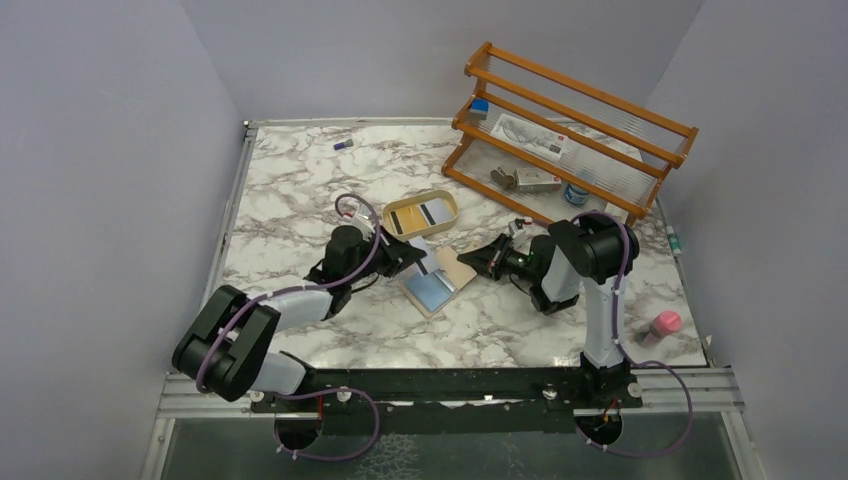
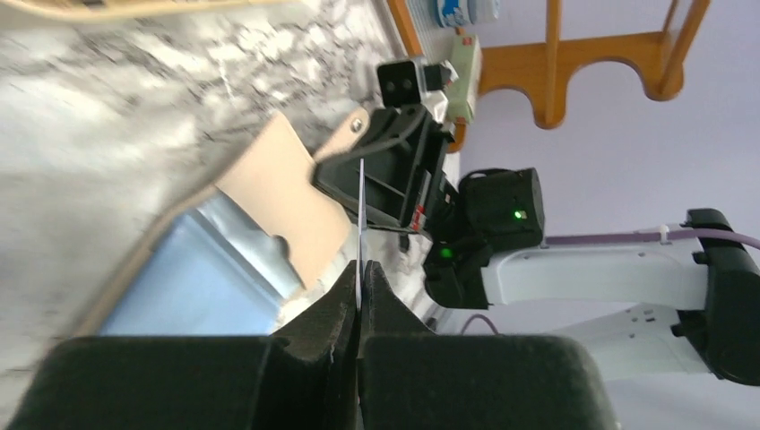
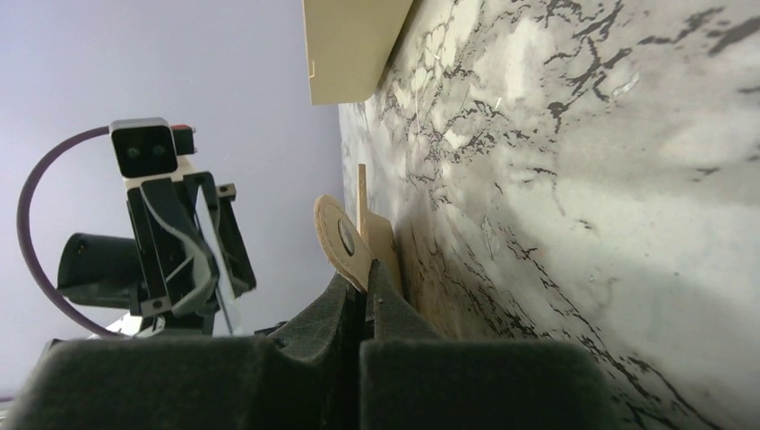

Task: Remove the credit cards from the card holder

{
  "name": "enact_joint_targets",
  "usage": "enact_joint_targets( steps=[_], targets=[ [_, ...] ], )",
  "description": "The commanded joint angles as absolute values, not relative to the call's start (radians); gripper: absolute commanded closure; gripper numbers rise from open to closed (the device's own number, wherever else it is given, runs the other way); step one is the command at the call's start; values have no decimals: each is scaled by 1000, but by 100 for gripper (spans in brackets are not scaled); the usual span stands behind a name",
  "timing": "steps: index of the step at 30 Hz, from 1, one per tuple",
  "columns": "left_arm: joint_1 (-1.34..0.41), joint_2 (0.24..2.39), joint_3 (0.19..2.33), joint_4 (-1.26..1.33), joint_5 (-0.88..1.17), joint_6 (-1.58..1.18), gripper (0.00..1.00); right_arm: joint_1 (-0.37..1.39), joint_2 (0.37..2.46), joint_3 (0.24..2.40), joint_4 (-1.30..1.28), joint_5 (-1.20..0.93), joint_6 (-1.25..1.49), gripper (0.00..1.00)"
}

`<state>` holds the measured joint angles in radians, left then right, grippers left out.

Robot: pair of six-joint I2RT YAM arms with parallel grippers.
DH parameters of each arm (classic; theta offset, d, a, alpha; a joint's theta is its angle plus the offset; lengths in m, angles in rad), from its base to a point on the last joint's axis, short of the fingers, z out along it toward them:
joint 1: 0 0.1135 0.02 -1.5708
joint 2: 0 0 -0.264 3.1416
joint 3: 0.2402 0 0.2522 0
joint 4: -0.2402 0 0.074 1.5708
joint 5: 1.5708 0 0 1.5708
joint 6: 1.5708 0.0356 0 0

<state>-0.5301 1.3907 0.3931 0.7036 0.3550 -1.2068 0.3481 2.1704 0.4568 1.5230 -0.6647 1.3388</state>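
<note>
The card holder (image 1: 455,268) lies open on the marble table, its tan half towards the right arm. A pale blue panel is part of its near half and also shows in the left wrist view (image 2: 193,291). My left gripper (image 1: 416,257) is shut on the whitish credit card (image 2: 360,215), seen edge-on and held just above the holder's left side. My right gripper (image 1: 480,262) is shut on the holder's snap tab (image 3: 342,240), at table level. The holder's tan flap (image 2: 282,193) shows in the left wrist view.
An oval tan tray (image 1: 447,213) holding flat cards stands just behind the holder. A wooden rack (image 1: 570,130) with small items stands at the back right. A pink object (image 1: 665,323) lies at the near right edge. A small purple item (image 1: 343,145) lies at the back.
</note>
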Motion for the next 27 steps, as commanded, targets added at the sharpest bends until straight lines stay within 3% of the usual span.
enact_joint_targets(
  steps=[1,10,18,27],
  targets=[
    [-430,1380,468,499,440,-1042,100,328,2232,439,1786,-660,1293,99],
    [-304,1708,844,500,671,-867,100,325,2222,438,1786,-678,1293,99],
    [-304,1875,1052,433,678,-802,100,320,2228,440,1786,-688,1299,99],
    [-305,1970,1111,387,631,-752,100,315,2237,442,1787,-705,1291,99]
  ],
)
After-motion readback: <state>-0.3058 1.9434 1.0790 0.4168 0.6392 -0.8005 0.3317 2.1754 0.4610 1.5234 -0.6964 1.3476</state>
